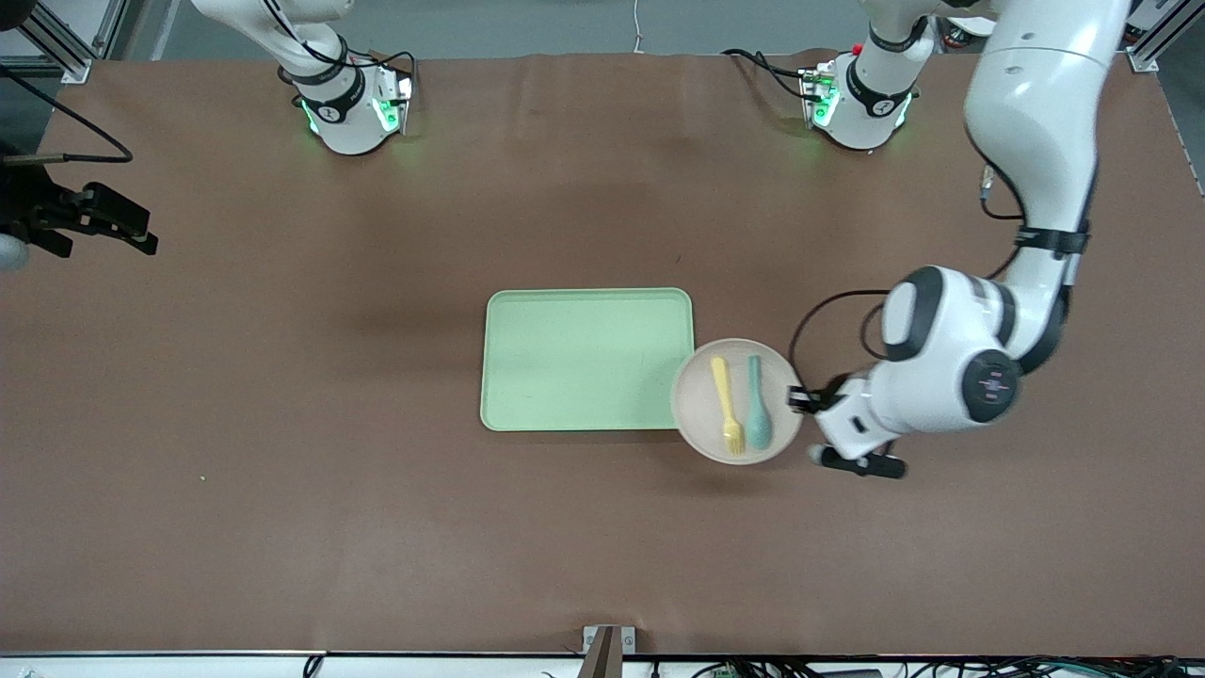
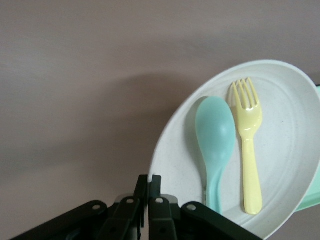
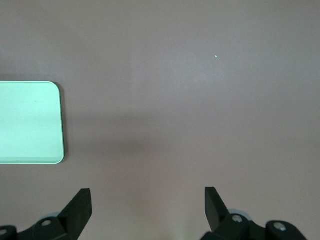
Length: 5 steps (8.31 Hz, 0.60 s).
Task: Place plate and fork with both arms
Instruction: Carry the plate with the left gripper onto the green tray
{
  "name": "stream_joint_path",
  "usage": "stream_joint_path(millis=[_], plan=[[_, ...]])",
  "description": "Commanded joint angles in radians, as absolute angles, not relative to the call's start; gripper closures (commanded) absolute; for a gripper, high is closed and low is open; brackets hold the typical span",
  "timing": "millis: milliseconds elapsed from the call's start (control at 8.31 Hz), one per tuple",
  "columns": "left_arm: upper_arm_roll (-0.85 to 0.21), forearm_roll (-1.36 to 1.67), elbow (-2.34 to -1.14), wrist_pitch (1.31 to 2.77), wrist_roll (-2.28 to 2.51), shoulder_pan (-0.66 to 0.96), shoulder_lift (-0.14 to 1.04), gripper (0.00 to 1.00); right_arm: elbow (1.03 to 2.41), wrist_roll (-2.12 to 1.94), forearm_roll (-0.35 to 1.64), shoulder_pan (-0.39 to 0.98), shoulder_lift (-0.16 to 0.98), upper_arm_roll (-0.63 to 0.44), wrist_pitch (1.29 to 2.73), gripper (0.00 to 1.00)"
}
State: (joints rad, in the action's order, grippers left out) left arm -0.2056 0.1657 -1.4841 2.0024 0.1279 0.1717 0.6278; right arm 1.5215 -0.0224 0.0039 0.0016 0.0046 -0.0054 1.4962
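Note:
The beige plate (image 1: 697, 407) carries the pale-yellow fork (image 1: 726, 400) and a teal spoon (image 1: 757, 407) lying side by side. My left gripper (image 1: 798, 399) is shut on the plate's rim at the edge toward the left arm's end. It holds the plate a little above the table, with the plate's edge over the corner of the light-green tray (image 1: 584, 358). The left wrist view shows the left gripper (image 2: 149, 182) shut on the plate (image 2: 285, 150), with the fork (image 2: 248, 145) and spoon (image 2: 215, 135) on it. My right gripper (image 1: 132, 229) waits open and empty over the table's right-arm end; it also shows in the right wrist view (image 3: 147, 200).
The tray holds nothing and also shows in the right wrist view (image 3: 27, 122). Brown table (image 1: 282, 471) surrounds it. The arm bases stand along the edge farthest from the front camera. A small green speck (image 1: 201, 479) lies on the table nearer the front camera.

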Motion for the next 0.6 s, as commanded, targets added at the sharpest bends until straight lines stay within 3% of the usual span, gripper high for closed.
stream_joint_path(millis=[0,241,481], plan=[[-0.201,0.166,-1.496,2.083,0.256,0.269,0.644,1.00,1.546,-0.014,0.008,0.002,-0.005,-0.005,1.514,0.00],[-0.207,0.192,-1.546,2.228,0.334,0.331,0.679,1.00,1.551,-0.015,0.009,0.002,-0.005,-0.003,1.534,0.00],[-0.225,0.230,-1.578,2.286,0.333,0.342,0.693,1.00,1.568,-0.015,0.011,0.011,-0.003,-0.003,1.542,0.00]])
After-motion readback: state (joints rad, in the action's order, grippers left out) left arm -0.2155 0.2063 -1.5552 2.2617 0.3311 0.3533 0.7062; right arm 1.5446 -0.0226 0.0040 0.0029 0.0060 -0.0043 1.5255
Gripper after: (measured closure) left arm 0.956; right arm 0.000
